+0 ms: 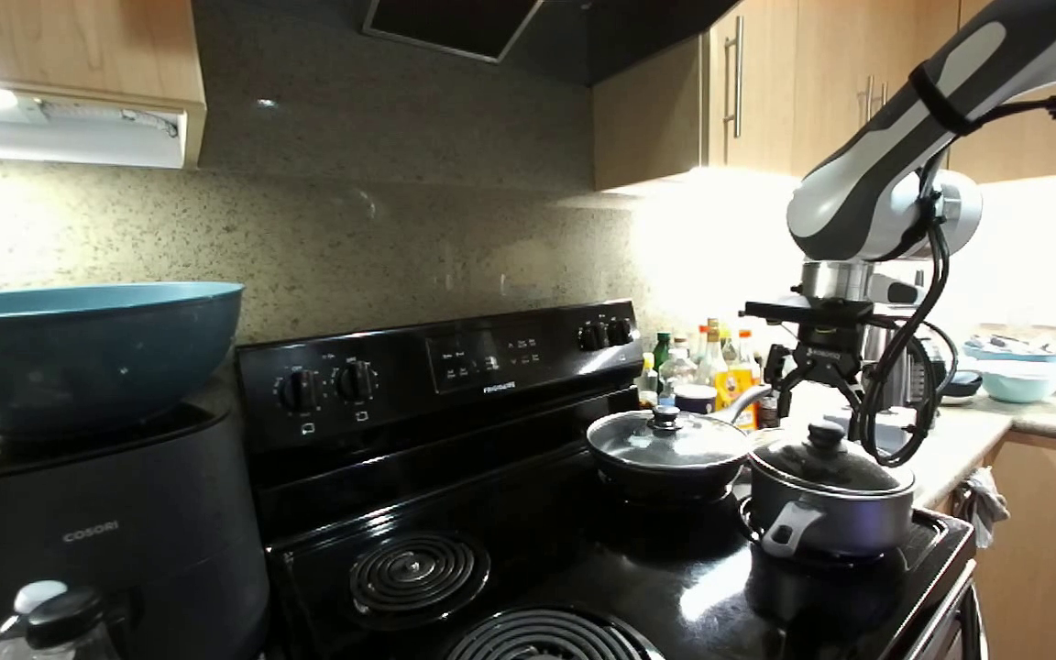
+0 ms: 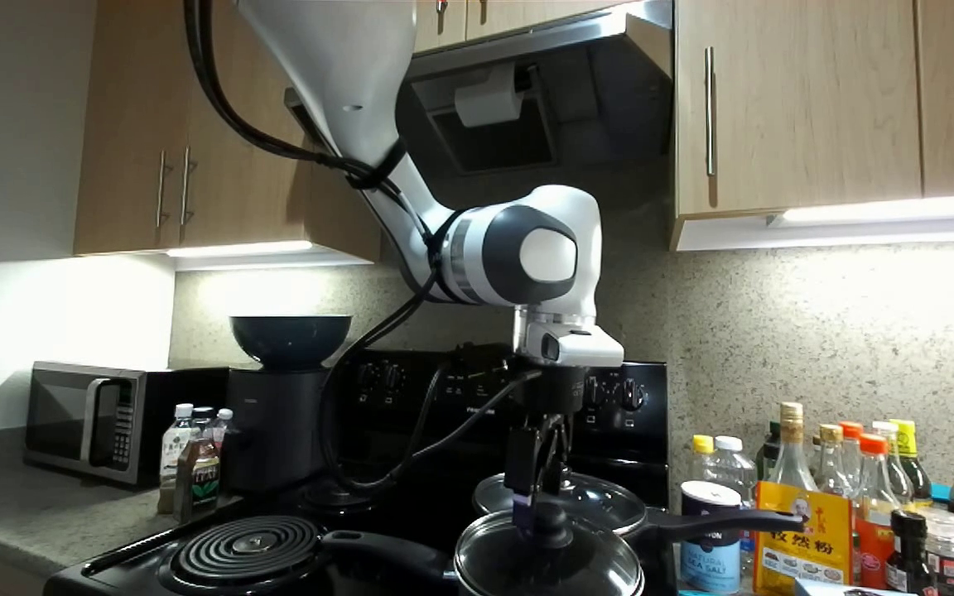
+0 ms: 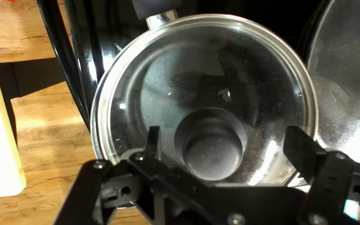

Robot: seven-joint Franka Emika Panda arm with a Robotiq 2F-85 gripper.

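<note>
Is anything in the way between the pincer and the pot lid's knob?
Nothing visible. In the wrist view the pincer is open, with the knob showing unobstructed between its fingers; the pan's lid alongside lies outside that gap.

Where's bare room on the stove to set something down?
The rear coil, between the Cosori appliance and skillet; the front coil, up to the saucepan's handle. Crowded: skillet and saucepan standing close together, bottles beyond, the open tool over the saucepan.
</note>
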